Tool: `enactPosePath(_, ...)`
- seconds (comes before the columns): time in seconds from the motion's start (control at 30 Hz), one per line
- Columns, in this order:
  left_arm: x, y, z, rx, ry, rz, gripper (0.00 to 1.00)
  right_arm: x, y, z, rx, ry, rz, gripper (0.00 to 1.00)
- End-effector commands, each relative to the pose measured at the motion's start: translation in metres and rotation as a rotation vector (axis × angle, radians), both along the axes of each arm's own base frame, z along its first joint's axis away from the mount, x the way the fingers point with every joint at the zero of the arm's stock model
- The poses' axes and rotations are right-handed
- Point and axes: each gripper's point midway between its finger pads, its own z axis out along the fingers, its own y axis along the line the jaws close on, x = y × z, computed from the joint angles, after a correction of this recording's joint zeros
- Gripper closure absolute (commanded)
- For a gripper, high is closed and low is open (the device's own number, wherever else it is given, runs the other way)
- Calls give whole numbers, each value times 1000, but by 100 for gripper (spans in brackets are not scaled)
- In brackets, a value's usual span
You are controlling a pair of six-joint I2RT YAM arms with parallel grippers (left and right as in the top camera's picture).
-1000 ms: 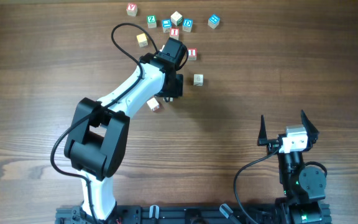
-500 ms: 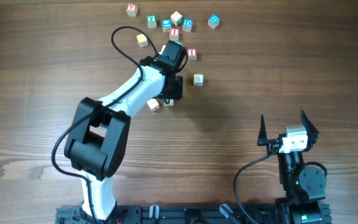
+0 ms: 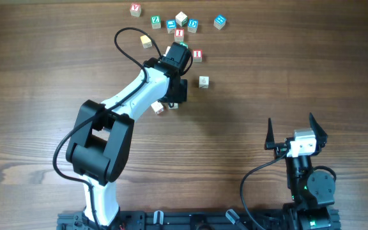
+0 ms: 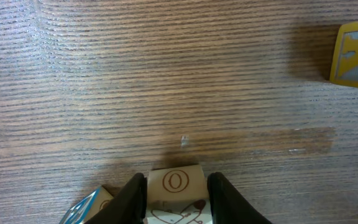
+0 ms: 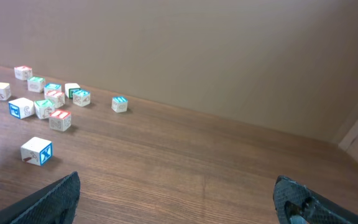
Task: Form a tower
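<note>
Far L of the cube field, a yellow cube point(image 3: 147, 41) sits alone on the table point(image 3: 43, 76), w/ room round it for fingers. Lower down, a pale cube w/ red marks point(image 3: 158, 108) lies just beside the L gripper point(image 4: 176, 185). That gripper points down at the tabletop, pinched narrow on an O cube point(image 4: 175, 179), fingers on two opposite side faces, prob so the cube can seat flat. Another printed face shows below the O at frame edge; can't tell if it's the same cube or one beneath. As for the tower, no standing stack can be made out in any view. If begun, it's under that wrist, hidden from overhead. Top centre: loose letter cubes incl. a red I cube point(image 3: 179, 33), some touching, w/ a blue cube point(image 3: 219, 21) off to the R. No bins or trays; all lies bare on wood. R gripper point(image 3: 290, 121) sits near its base, jaws wide, holding nothing, prob parked out of the way.
</note>
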Motion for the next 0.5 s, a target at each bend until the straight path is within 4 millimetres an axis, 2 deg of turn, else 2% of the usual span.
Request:
enactPosePath(0.0,1,9,-2,56,-19,3,72,0,4,1,-5,-6,20,0)
enactPosePath(0.47,2,13,-2,79,-25,4,69,0,4,1,-5,-5,19,0)
